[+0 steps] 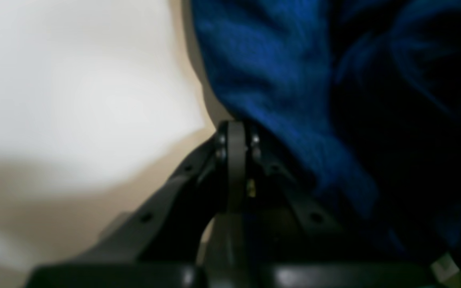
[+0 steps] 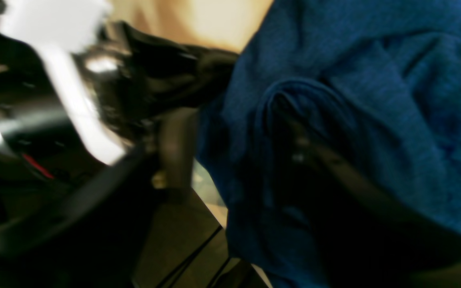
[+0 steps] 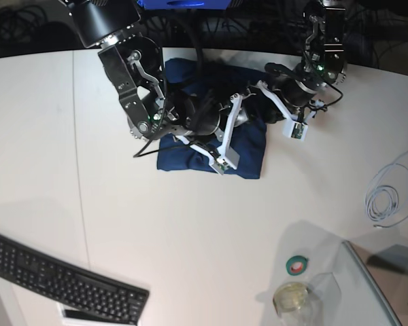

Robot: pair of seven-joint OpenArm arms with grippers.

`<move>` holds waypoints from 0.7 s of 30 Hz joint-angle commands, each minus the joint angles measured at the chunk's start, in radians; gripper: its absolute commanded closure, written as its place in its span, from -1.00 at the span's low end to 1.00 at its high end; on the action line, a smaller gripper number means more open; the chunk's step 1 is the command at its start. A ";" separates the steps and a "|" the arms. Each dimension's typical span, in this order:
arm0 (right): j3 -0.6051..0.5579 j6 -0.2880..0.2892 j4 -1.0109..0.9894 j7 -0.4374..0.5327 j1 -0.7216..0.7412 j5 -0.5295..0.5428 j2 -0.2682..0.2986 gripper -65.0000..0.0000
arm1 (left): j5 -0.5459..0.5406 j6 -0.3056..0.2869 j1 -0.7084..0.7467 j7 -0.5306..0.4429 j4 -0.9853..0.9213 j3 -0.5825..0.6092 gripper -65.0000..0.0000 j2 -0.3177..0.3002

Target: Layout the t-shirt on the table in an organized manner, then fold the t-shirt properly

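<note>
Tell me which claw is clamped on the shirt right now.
The left claw, jaws pressed together at the shirt edge over the table. The right claw has its jaws apart, one buried in a fold.

We see a plain dark navy-blue t-shirt (image 3: 248,153) on a white table (image 3: 190,231) crossed by a thin dark seam. The keyboard (image 3: 64,282) is black, the coiled cable (image 3: 387,197) white, the tape roll (image 3: 298,265) green with red inside, and the cup (image 3: 292,299) holds pale yellow.

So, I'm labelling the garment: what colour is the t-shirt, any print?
Plain dark navy blue t-shirt, no print visible; the right wrist view shows it best.
</note>
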 commanded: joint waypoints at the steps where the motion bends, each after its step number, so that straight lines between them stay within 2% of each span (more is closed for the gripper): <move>1: -0.003 0.004 0.017 0.016 0.016 0.020 -0.014 -0.08 | -0.006 -0.006 0.001 -0.019 0.027 -0.041 1.00 -0.012; 5: -0.003 0.004 0.015 0.016 0.016 0.020 -0.014 -0.30 | -0.014 -0.009 0.027 -0.019 0.060 -0.166 1.00 -0.035; 11: -0.017 0.004 0.012 0.019 0.016 0.015 -0.014 -0.30 | -0.014 -0.011 0.097 -0.019 0.105 -0.293 1.00 -0.093; 16: -0.117 0.004 -0.067 0.025 0.050 0.018 -0.015 -0.29 | -0.014 -0.012 0.128 -0.019 0.108 -0.377 1.00 -0.110; 21: -0.226 0.004 -0.057 0.048 0.086 0.018 -0.017 -0.29 | -0.014 -0.012 0.129 -0.019 0.100 -0.416 1.00 -0.110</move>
